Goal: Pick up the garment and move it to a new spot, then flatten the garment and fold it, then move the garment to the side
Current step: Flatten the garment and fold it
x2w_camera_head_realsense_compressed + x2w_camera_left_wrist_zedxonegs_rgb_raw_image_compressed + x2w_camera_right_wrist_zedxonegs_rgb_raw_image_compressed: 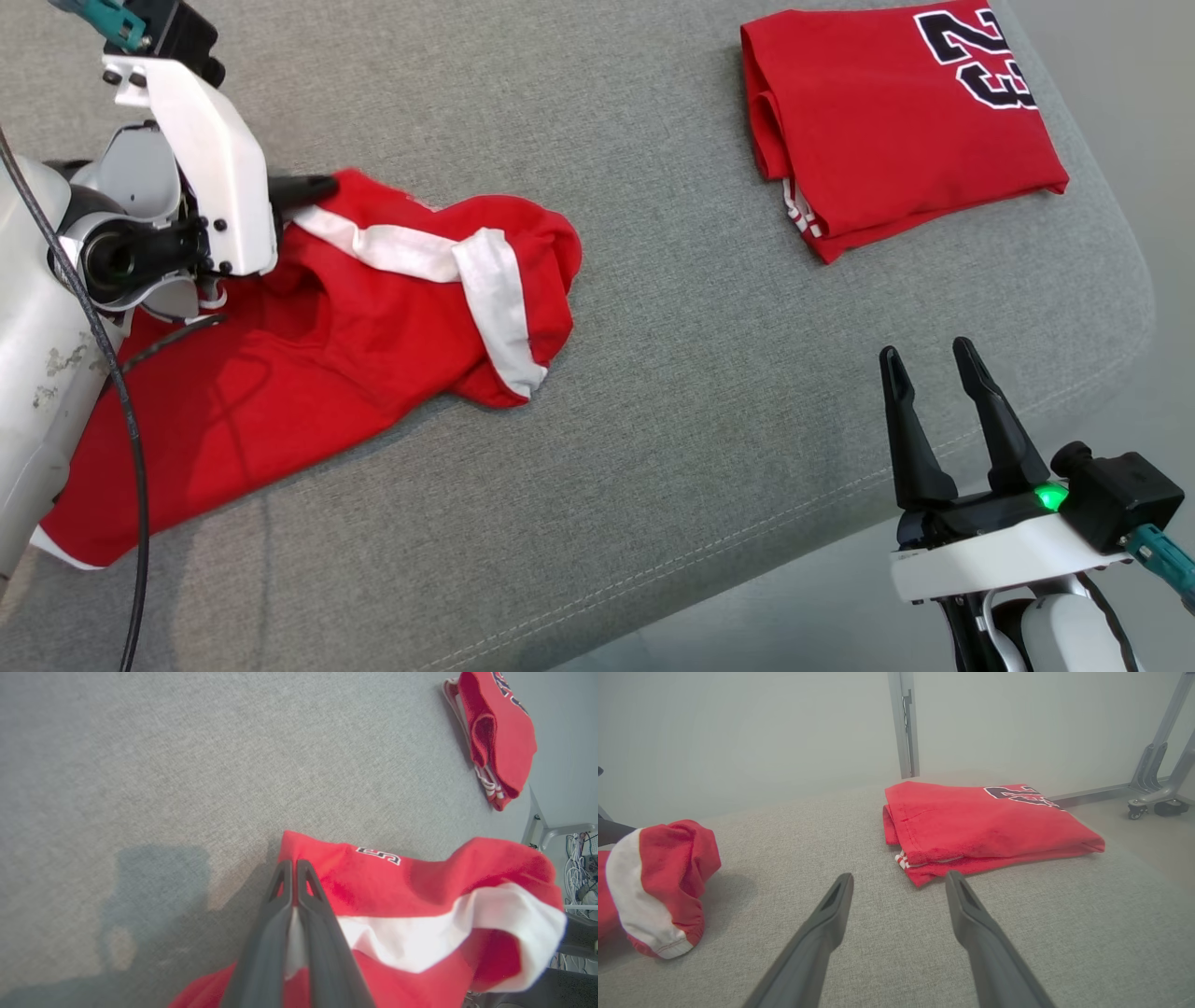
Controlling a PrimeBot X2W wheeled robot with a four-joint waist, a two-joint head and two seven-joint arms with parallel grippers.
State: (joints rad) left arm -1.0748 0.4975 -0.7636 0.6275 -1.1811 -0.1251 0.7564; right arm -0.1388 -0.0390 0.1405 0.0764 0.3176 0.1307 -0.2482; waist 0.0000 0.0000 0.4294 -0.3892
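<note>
Closest in, along the rounded front rim with its pale stitched seam: grey woven cushion, wide and flat. Above its near right corner, right gripper, fingers spread wide apart, nothing between them. Farther back on the right, lying on the same cloth, a folded red jersey with black, white-edged numerals on top and white stripes peeping from the lower fold. Past the cushion's far edge, pale floor. In the right wrist view, a plain pale wall, an upright metal post and a wheeled metal leg. At the edge of the left wrist view, a tangle of white cables.

On the left half of the cushion, well apart from the jersey: the garment, red, crumpled, not flattened. Near end spread thin toward the front rim, a sliver of white at the corner. Middle rumpled into soft folds. Far end bunched and rolled over, crossed by a broad white band curling round the hump. Small black-and-white numeral near the top edge. Left gripper clenched on that white band at the garment's far left edge, fingers pressed together, cloth pinched between.
</note>
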